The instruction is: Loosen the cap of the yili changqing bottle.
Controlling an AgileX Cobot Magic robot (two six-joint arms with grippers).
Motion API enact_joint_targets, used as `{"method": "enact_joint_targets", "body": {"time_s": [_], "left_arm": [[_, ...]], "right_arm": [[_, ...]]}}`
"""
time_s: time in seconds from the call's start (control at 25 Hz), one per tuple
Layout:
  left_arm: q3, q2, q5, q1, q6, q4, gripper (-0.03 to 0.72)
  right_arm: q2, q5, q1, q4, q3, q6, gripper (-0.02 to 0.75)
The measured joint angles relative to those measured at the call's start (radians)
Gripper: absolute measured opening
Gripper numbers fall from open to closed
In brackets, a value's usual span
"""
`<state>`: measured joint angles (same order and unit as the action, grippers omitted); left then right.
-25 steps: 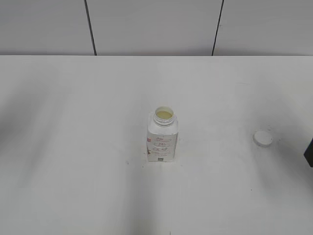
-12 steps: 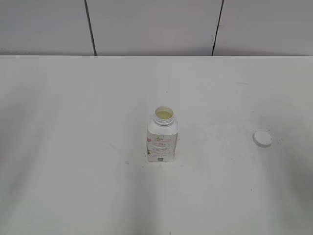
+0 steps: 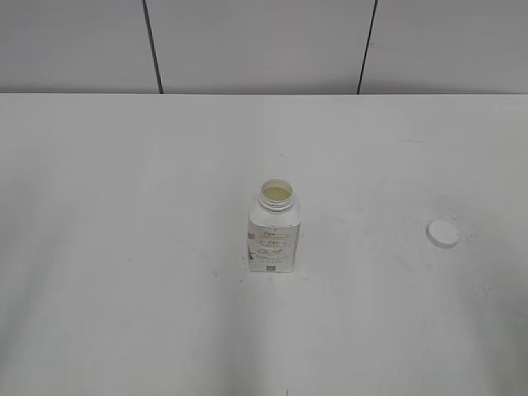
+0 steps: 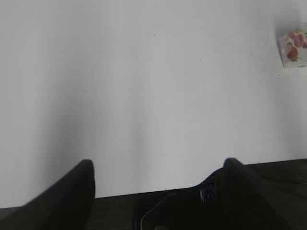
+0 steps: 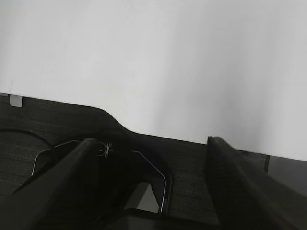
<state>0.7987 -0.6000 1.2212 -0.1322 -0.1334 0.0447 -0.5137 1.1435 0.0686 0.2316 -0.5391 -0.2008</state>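
Observation:
The yili changqing bottle [image 3: 273, 231] stands upright in the middle of the white table, its neck open and pale yellowish contents showing. Its base corner also shows at the top right of the left wrist view [image 4: 293, 48]. The white cap [image 3: 443, 233] lies flat on the table well to the bottle's right, off the bottle. Neither gripper shows in the exterior view. My left gripper [image 4: 158, 167] is open and empty over the table's near edge, far from the bottle. My right gripper [image 5: 151, 143] is open and empty over the table's edge.
The white table [image 3: 124, 206] runs back to a panelled grey wall [image 3: 247, 41]. Both wrist views show the table's dark front edge and the space below it.
A dark piece of the right arm at the right edge of the exterior view one second ago has gone out of view. The bottle and cap have not moved.

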Motion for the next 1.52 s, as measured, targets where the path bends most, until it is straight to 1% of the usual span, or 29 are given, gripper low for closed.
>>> {"method": "enact_joint_targets", "body": {"time_s": [0.12,0.4,0.72,1.0,1.2,1.52], "left_arm": [[-0.025,0.096,0.002,0.000,0.000,0.000,0.501],[-0.038,0.285,0.003,0.000,0.000,-0.003,0.493],[-0.115,0.447,0.006,0.000,0.009,-0.031,0.491],[-0.216,0.564,0.007,0.000,0.042,-0.035,0.491],[-0.225,0.605,0.002,0.000,0.048,-0.035,0.491],[-0.276,0.607,-0.149,0.000,0.052,-0.037,0.491]], "right_arm": [[0.064,0.000,0.000,-0.001,0.004,0.000,0.547],[0.239,-0.017,0.000,-0.005,0.004,-0.009,0.547],[0.512,-0.025,0.000,-0.006,0.005,-0.013,0.547],[0.522,-0.029,0.000,-0.005,0.027,-0.015,0.547],[0.522,-0.031,0.000,-0.005,0.030,-0.016,0.547],[0.522,-0.032,0.000,-0.005,0.033,-0.017,0.547]]}}
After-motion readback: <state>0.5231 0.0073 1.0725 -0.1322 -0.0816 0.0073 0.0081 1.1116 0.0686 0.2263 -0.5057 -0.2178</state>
